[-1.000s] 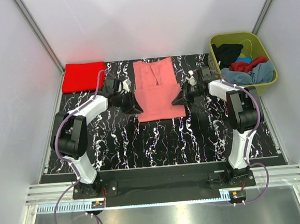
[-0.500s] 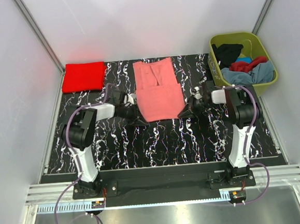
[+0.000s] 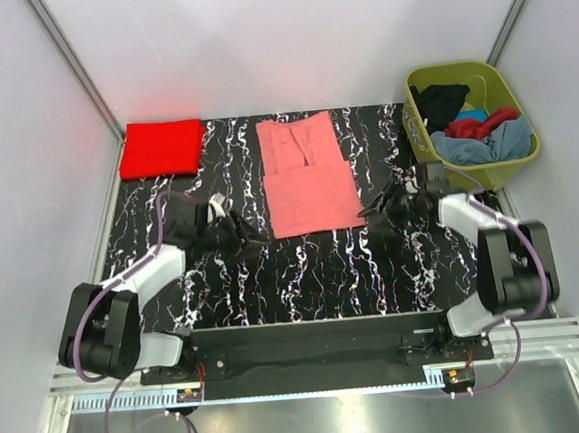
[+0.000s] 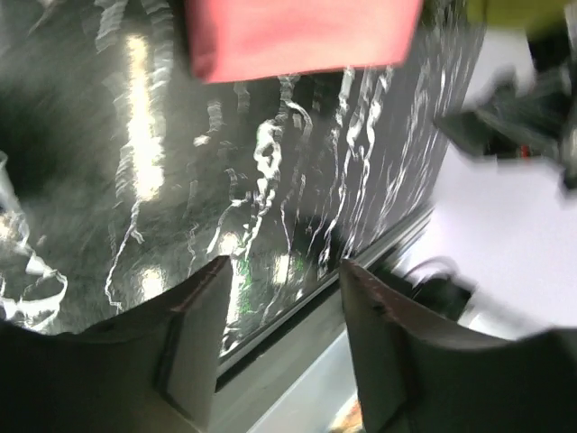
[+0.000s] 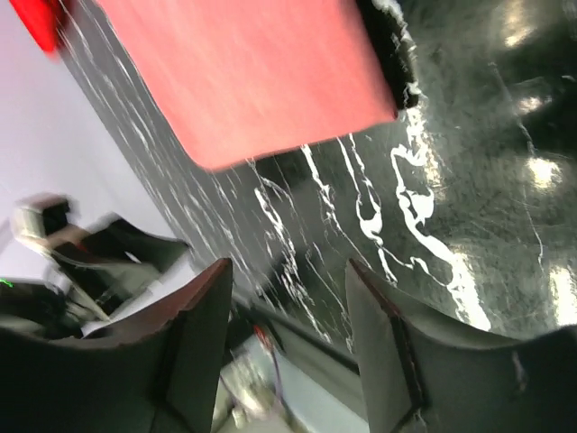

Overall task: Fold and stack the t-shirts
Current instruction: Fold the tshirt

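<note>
Top external: both jaws are seen released and empty, flanking the pink shirt [image 3: 313,200] mid-frame; its lower corners are best pinched evenly, together, before folding.

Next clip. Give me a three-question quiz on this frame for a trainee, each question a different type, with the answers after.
1. True or false: the left gripper is shut on the pink shirt.
2. Where does the folded red shirt lie? A: on top of the pink shirt. B: at the far left corner of the table. C: between the two arm bases.
3. Fill the gap: the loose clothes not yet folded sit in the green ___.

Key: 1 false, its jaws stand apart over bare table with nothing between them. 2 B. 3 tub.
</note>
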